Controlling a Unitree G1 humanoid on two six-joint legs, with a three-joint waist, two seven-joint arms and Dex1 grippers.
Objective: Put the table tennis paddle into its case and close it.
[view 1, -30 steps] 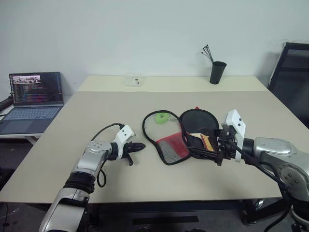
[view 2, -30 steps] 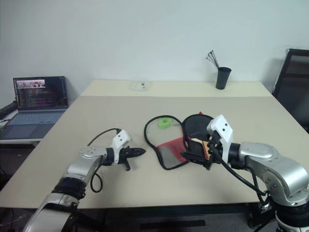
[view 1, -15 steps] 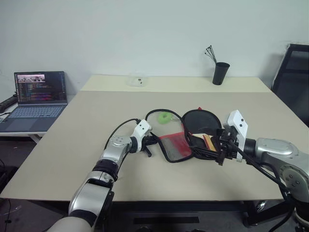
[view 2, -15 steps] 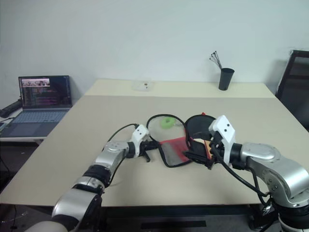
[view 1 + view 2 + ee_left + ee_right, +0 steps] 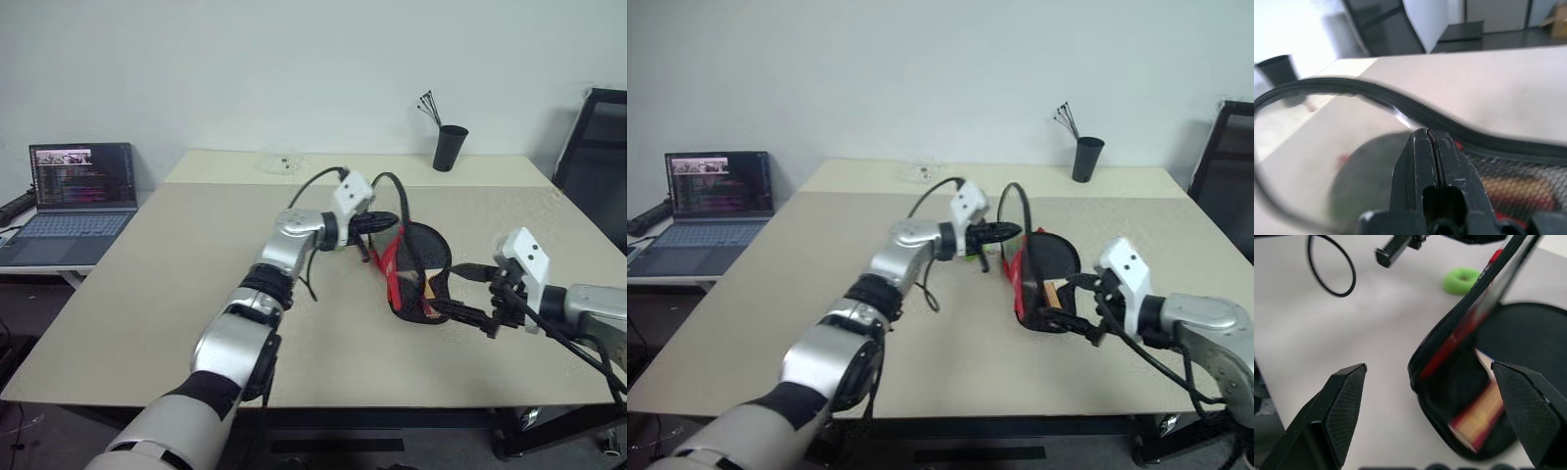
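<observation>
The left tool (image 5: 389, 220), clenched tight on the rim of the case (image 5: 416, 269), has swung in from the bare desk (image 5: 176, 284) on the left and now holds the upper flap lifted, standing nearly on edge with its red panel facing sideways, where a second ago it lay spread flat. I take this as the flap being folded over, the start of closing. The table tennis paddle (image 5: 427, 287) lies inside the lower half, its tan-and-red handle peeking out at the near end. Further right, the right tool (image 5: 468, 296) has backed off from the case mouth and hangs wide and released, gripping nothing. The paddle's black face is mostly in plain view beside the raised flap. I cannot make out the zip puller, nor exactly what the left fingers pinch.
</observation>
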